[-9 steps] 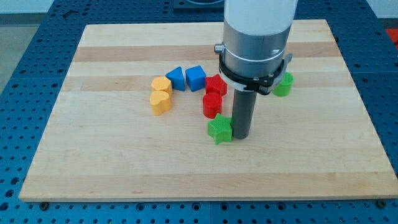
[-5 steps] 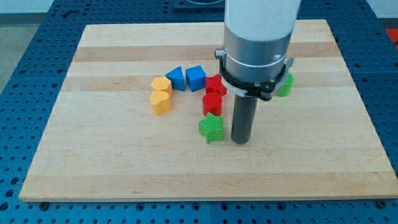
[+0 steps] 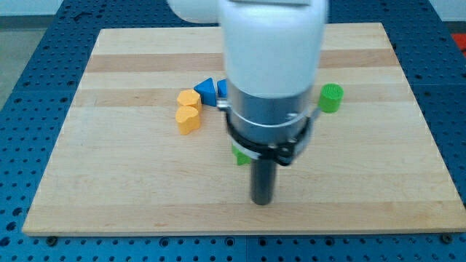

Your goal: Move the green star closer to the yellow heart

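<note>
My tip (image 3: pixel 262 201) rests on the board near the view's bottom, below and a little right of the green star (image 3: pixel 239 154). The arm's body hides most of the star; only a green sliver shows at its left edge. The yellow heart (image 3: pixel 188 120) lies to the upper left of the star, with a clear gap between them. A second yellow block (image 3: pixel 188 99) sits just above the heart, touching it.
A blue triangular block (image 3: pixel 206 90) sits right of the yellow blocks, and a sliver of a second blue block (image 3: pixel 221 89) shows beside the arm. A green cylinder (image 3: pixel 330 97) stands at the right. The arm hides the red blocks. The wooden board (image 3: pixel 109 182) ends near the view's bottom.
The star slid left from beside the tip. The arm then swung left and toward the view's bottom, now covering the red blocks and most of the star.
</note>
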Robot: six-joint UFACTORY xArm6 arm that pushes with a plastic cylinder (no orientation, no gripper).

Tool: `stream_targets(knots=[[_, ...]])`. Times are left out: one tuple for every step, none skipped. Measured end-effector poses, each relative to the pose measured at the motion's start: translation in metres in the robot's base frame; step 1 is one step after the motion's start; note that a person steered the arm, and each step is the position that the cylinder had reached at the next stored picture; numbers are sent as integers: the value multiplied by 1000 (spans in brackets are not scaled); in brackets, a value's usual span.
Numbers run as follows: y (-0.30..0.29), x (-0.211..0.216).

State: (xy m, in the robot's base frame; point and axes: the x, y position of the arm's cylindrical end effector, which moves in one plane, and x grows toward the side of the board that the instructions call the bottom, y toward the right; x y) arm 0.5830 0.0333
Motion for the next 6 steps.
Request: stream_targets(knots=[[8,-34],[8,-60],[2,-62],[-26,-82],[-49,-97],[-64,-104]])
